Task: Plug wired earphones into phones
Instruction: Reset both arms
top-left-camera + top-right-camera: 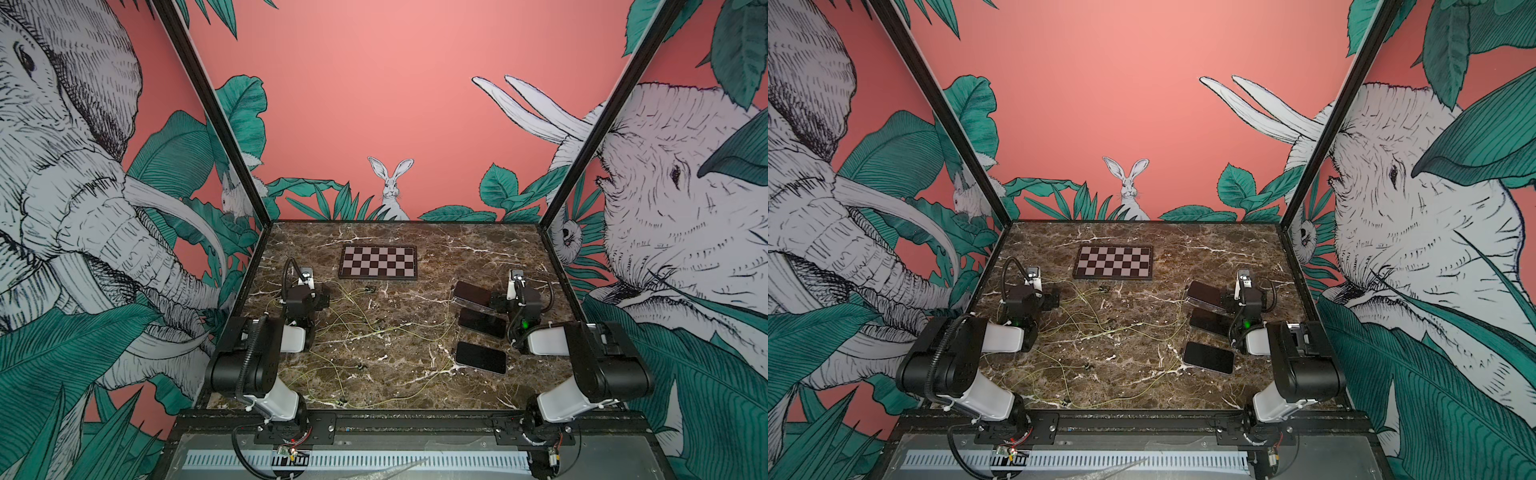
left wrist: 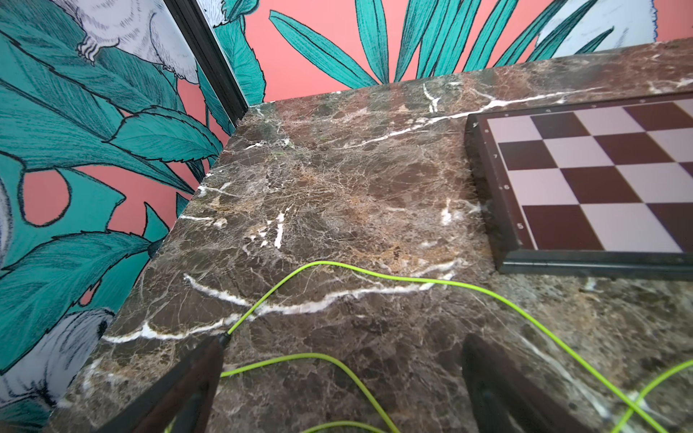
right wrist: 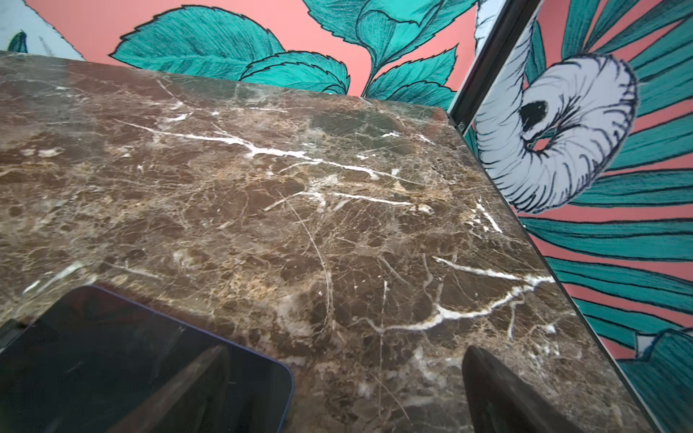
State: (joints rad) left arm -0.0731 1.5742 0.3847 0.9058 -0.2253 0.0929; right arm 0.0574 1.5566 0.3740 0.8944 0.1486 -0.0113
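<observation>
- Left gripper (image 2: 347,346) spread wide, holding nothing, low over the wired earphones (image 2: 375,275) strewn across the left and middle of the table (image 1: 457,241)
- Far edge: checkerboard (image 1: 378,262), bare marble around it
- Right side: phones (image 1: 481,357) in a column; right gripper (image 3: 347,352) wide open, empty, one finger over the farthest

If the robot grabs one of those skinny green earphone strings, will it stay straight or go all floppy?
Probably floppy: the earphone cords are very thin and lie in loose curves on the table. They look very light, so the rest would likely dangle and drag. They cross each other, so lifting one may tug others.
</observation>
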